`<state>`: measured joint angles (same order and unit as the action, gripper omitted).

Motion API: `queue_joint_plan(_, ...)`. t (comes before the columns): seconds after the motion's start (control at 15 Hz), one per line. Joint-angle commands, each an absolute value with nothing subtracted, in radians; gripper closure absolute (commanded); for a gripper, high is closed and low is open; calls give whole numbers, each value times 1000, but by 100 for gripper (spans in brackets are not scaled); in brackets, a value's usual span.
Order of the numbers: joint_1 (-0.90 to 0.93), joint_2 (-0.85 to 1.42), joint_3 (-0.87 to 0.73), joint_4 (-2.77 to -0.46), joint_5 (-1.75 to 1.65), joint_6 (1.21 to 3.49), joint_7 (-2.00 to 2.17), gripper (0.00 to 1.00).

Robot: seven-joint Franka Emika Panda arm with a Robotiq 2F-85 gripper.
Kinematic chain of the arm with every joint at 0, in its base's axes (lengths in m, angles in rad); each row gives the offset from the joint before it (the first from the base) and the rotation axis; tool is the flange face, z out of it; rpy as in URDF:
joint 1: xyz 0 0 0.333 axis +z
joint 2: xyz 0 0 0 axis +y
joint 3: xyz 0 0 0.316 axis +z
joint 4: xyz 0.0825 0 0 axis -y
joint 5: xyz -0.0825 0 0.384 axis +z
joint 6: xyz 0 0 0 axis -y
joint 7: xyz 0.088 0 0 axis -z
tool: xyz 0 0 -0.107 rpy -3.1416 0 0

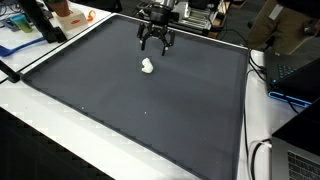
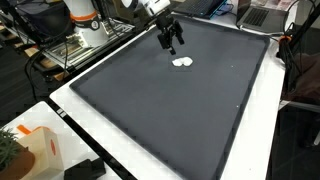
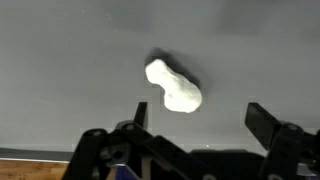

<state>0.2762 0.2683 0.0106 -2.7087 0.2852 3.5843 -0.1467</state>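
A dark grey mat [image 1: 150, 115] covers nearly all of the white worktop [image 1: 50, 118], and the part around the work carries one item only. The robot arm [image 2: 140, 8] reaches in from the far edge, and its jaws hang wide apart with nothing between them, just above the mat. The smallest thing is the white lump [image 1: 147, 66], lying on the mat near the far edge; in both exterior views it is close to the jaws but apart from them, at about 7 o'clock of them in one [image 1: 147, 66] and about 5 o'clock in the other [image 2: 183, 62]. In the wrist view the white lump [image 3: 173, 87] is a two-lobed shape with a narrower waist, its long axis running from 10 o'clock to 4 o'clock, and it sits at about 11 o'clock of the gap between the two fingers [image 3: 262, 122]. To reach it well, I judge the wrist should first slide toward that 11 o'clock side until the lump is centred, turn so the fingers face its narrow waist, then come straight down without snagging the mat. What it is made of cannot be told, so a gentle squeeze seems wise.
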Motion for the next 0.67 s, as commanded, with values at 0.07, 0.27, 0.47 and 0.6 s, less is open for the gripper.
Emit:
queue_joint_plan(0.07, 215, 335, 19, -2704, 195, 3641, -88, 0)
queue_joint_plan(0.27, 180, 360, 40, -2695, 159, 3662, -57, 0)
queue_joint_plan(0.47, 178, 343, 43, -2694, 163, 3682, -48, 0)
queue_joint_plan(0.6, 183, 327, 42, -2692, 172, 3670, -49, 0)
